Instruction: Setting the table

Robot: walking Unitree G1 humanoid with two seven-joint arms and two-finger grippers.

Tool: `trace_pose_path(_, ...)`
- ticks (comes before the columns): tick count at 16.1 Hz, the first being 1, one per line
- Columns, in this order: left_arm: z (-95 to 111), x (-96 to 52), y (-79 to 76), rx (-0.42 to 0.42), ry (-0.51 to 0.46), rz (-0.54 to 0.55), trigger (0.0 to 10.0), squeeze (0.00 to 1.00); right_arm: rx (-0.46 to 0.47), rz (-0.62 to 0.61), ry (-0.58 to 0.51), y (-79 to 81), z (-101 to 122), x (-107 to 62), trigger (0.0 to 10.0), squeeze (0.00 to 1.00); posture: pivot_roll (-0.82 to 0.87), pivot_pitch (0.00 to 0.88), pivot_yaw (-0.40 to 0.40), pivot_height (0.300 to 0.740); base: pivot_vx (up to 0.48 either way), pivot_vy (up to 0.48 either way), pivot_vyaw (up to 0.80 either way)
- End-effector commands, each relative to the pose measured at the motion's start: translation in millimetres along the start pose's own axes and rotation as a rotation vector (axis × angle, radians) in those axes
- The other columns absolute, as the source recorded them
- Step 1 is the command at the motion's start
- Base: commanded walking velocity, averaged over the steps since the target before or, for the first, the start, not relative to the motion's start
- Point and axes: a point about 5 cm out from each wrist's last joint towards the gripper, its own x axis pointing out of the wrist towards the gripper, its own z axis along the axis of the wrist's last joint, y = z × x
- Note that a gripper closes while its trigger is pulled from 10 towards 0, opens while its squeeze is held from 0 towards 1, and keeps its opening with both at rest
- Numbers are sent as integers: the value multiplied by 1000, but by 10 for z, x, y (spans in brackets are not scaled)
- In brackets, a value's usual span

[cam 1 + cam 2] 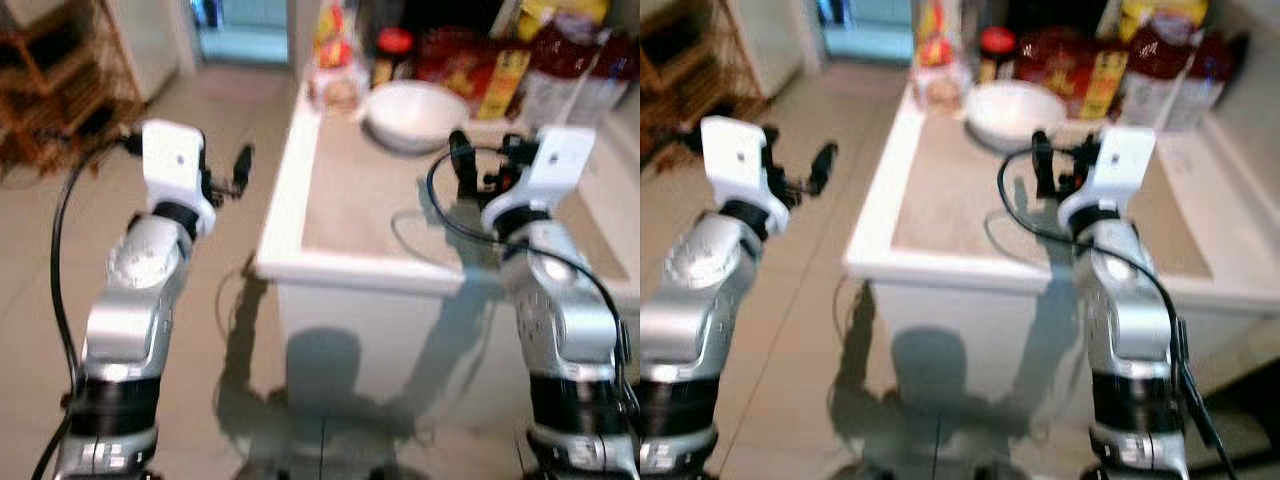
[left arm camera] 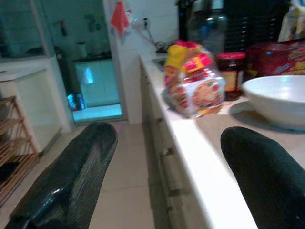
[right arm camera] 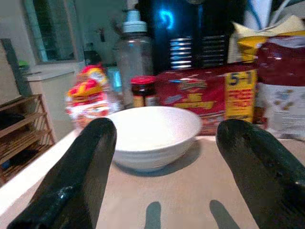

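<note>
Right tool [image 3: 159, 176], fingers spread and empty, hovers over the tabletop [image 1: 370, 200] with the white bowl [image 3: 155, 136] at twelve o'clock, while the left tool [image 2: 167, 181] is likewise released beside the tabletop edge.

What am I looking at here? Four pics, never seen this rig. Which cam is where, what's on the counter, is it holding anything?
It is a humanoid robot with two silver arms, each ending in a gripper of two long black fingers. The two wide pictures come from a stereo camera on its head, looking forward and down. The other two come from cameras on the wrists, looking out between each gripper's own fingers.

The robot stands before a white counter with a beige top. On it sits a round white bowl, and behind it a dark jar with a red lid, a clear bag with red and yellow print and red food packets.

The left gripper hangs over the floor beside the counter. The right gripper hovers above the counter, pointing at the bowl. Both are open and hold nothing.
</note>
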Motion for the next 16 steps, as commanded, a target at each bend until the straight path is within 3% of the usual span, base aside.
trace_pose_path(1,25,17,-59,-3,-9,-10,10000,0,-1,-24,8,-88,28,2,10000,0,94,66,-26,740,0,0,0)
trace_pose_path(4,-28,-21,-31,0,15,5,10000,0,114,-46,107,-103,-60,13,10000,0,94,62,-41,740,0,0,0)
trace_pose_path(6,-26,-42,-30,5,11,-5,10000,0,156,-9,117,-104,-40,46,10000,0,94,63,-48,740,0,0,0)
trace_pose_path(7,-30,-56,-46,4,11,-27,10000,0,138,9,104,-123,-5,109,10000,1000,97,65,-54,740,0,0,0)
trace_pose_path(10,-19,-69,-45,11,9,-42,10000,0,150,21,103,-151,31,403,10000,1000,102,78,-60,740,0,0,0)
trace_pose_path(13,-2,-62,-25,22,6,-44,10000,0,142,36,192,-134,-25,684,10000,1000,105,81,-62,740,0,0,0)
trace_pose_path(14,9,-58,-29,27,3,-52,10000,0,140,-4,223,-177,-30,789,10000,1000,106,87,-61,740,0,0,0)
trace_pose_path(15,14,-63,-49,38,4,-75,10000,0,154,-122,235,-309,5,894,10000,1000,109,88,-60,740,0,0,0)
trace_pose_path(16,25,-66,-64,46,2,-93,10000,0,171,-152,235,-352,31,929,10000,0,111,89,-59,740,0,0,0)
